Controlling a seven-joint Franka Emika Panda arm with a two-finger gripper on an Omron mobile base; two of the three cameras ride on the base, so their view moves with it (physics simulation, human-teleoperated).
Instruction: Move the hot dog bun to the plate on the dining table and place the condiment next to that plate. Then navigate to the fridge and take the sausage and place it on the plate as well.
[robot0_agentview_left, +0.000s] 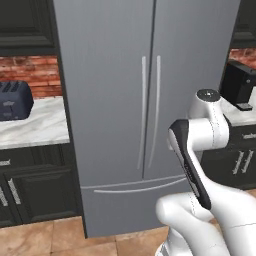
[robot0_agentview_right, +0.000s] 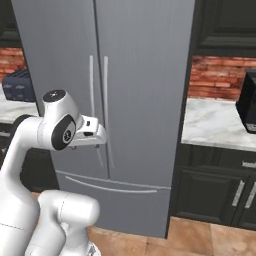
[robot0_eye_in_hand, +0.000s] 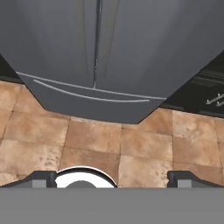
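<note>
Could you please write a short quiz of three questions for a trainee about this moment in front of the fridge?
1. True or false: both doors of the fridge are closed.
2. What stands on the counter left of the fridge in the left base view?
A) a dark toaster
B) a blue kettle
C) a fruit bowl
3. In the hand view, how do the fingertips of the gripper stand, and is anything between them?

Key
1. True. The doors meet at the middle seam, with the two long handles side by side.
2. A, the dark toaster.
3. Wide apart, with nothing between them; the tiled floor lies beyond.
</note>
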